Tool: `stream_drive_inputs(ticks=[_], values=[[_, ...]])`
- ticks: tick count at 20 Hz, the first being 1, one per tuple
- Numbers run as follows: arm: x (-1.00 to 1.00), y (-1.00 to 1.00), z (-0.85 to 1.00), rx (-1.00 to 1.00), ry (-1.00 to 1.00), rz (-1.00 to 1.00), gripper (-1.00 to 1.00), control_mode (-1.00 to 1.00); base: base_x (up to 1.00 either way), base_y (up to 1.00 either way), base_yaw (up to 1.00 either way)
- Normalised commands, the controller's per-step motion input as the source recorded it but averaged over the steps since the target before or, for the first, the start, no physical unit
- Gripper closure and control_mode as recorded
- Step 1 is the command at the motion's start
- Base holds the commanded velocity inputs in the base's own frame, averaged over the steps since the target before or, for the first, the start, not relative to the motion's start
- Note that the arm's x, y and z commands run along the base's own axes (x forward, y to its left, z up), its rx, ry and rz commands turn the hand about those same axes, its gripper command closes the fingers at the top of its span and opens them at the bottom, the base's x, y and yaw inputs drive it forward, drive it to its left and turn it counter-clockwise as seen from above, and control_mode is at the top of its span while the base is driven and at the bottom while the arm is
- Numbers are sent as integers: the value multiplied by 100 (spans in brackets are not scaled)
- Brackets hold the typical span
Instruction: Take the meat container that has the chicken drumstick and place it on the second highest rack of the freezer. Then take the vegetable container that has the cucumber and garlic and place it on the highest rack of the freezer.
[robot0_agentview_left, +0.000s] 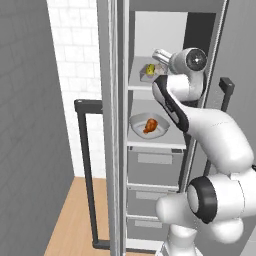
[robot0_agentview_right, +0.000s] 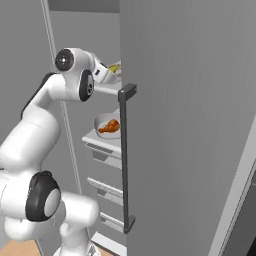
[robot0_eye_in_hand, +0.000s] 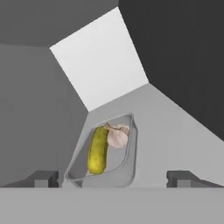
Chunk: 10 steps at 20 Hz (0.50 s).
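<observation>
Left base view: I see the tray (robot0_agentview_left: 149, 71) on the top rack (robot0_agentview_left: 142, 84) at upper centre, the dish (robot0_agentview_left: 148, 126) with the drumstick (robot0_agentview_left: 150, 125) one shelf lower.

Right base view: the dish (robot0_agentview_right: 106, 125) sits centre-left.

Hand view: my fingers (robot0_eye_in_hand: 43, 178) are spread wide, above the tray (robot0_eye_in_hand: 127, 168) with the cucumber (robot0_eye_in_hand: 98, 150) and garlic (robot0_eye_in_hand: 118, 135), holding nothing.

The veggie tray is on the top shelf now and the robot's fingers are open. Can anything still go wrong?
Maybe two things. The gripper is open with its fingertips above and clear of the vegetable container, but pulling back crookedly could still drag the tray along the highest rack. The cucumber and garlic lie loose and could roll if it is bumped. Lower down, the arm passes near the meat container holding the chicken drumstick.
</observation>
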Motion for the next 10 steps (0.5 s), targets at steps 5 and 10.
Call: stream_drive_inputs(ticks=[5,10], values=[[-100,6,24,0,-12,5,-100,-100,0,0,0],[-100,7,17,0,-12,5,-100,-100,0,0,0]])
